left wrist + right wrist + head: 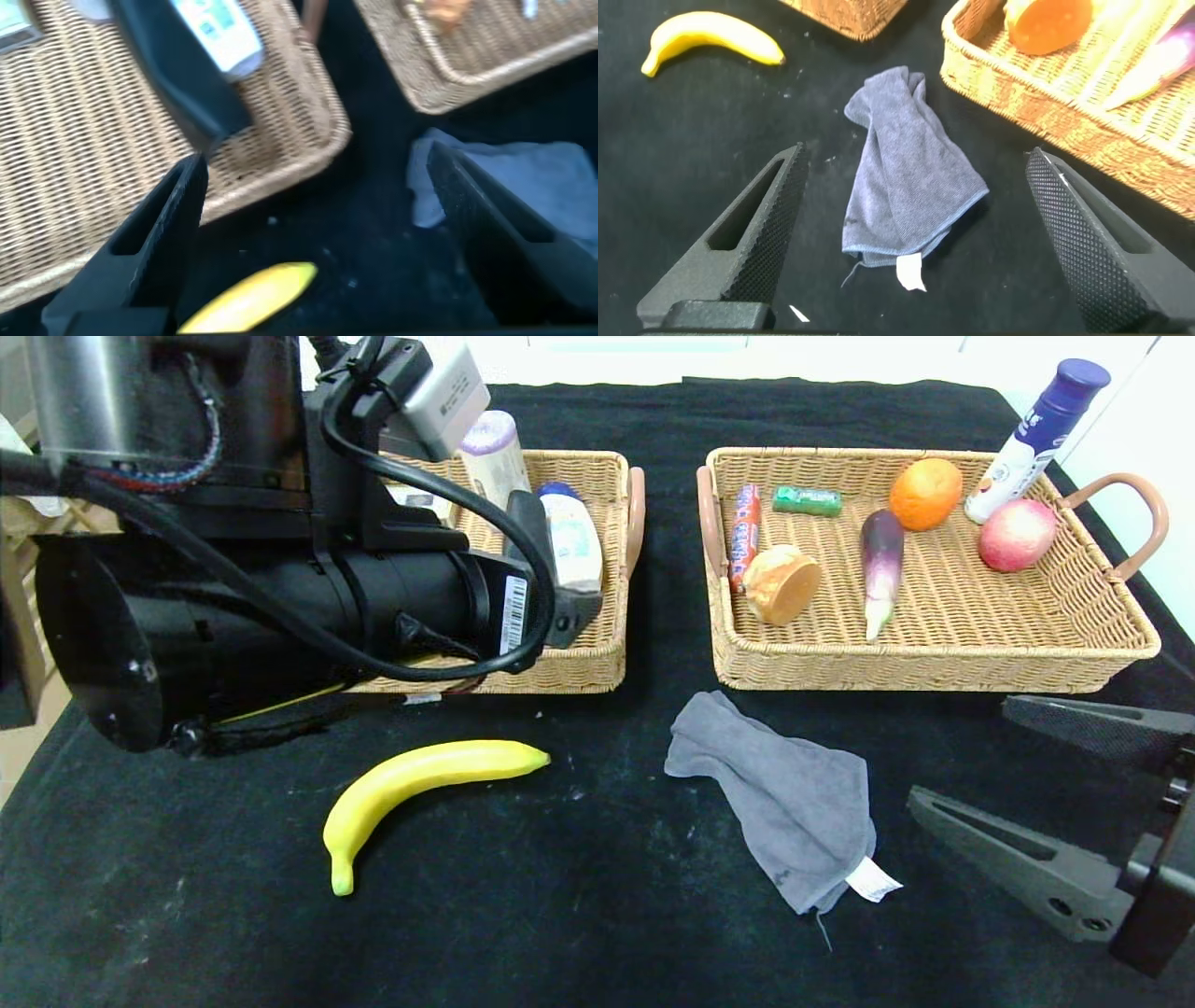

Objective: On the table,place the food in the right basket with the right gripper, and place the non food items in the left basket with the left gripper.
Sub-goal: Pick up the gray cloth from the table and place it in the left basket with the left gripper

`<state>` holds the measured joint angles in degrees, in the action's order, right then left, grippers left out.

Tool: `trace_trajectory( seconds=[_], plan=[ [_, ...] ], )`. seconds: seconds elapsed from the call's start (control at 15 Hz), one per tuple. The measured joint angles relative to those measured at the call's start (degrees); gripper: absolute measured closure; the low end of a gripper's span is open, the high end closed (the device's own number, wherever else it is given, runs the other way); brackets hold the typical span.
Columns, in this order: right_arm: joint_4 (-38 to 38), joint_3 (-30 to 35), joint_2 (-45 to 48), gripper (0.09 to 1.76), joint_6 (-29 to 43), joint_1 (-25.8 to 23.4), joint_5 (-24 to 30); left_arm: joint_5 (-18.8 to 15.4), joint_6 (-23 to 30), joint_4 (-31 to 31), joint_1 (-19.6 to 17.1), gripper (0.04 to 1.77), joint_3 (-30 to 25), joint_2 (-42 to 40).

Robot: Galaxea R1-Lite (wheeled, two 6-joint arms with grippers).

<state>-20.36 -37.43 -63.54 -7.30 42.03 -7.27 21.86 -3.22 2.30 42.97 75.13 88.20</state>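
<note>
Lying lengthwise toward the right basket (934,653), the grey cloth (784,803) sat nearer the spread right gripper (971,756) (left gripper (318,215) also spread, farther off).

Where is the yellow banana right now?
In the head view, the banana lies on the black table, on the robot's left, just in front of the left basket and left of the grey cloth.
</note>
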Motion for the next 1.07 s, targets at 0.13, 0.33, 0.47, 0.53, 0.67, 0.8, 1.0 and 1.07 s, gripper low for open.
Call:
trace_trajectory(
  seconds=[0.13,0.33,0.47,0.53,0.67,0.8,1.0,1.07],
  plan=[
    [0.05,-0.15,0.59,0.14,-0.16,-0.22,0.00,0.11,0.05,0.00,2.43,0.11,-0.33,0.00],
    [0.24,-0.55,1.63,0.14,-0.52,-0.61,0.02,0.63,0.13,0.69,6.50,0.11,-1.56,0.99],
    [0.27,-0.72,2.21,0.14,-0.55,-0.66,0.00,1.01,0.24,0.89,8.73,0.11,-2.19,2.01],
    [0.29,-0.78,2.38,0.14,-0.52,-0.66,0.00,1.01,0.17,0.85,9.62,0.11,-2.76,2.38],
    [0.29,-0.96,2.66,0.14,-0.55,-0.67,0.02,0.93,0.02,0.83,10.96,0.10,-3.77,3.19],
    [0.30,-1.07,3.01,0.14,-0.60,-0.72,0.00,0.79,-0.02,0.87,11.80,0.10,-4.10,4.06],
    [0.18,-1.33,3.64,0.14,-0.79,-1.19,-0.04,0.72,0.11,1.60,13.01,0.10,-4.07,5.63],
    [0.18,-1.62,3.93,0.14,-1.27,-2.07,-0.04,0.74,0.02,2.43,13.34,0.10,-3.96,6.14]
  ],
)
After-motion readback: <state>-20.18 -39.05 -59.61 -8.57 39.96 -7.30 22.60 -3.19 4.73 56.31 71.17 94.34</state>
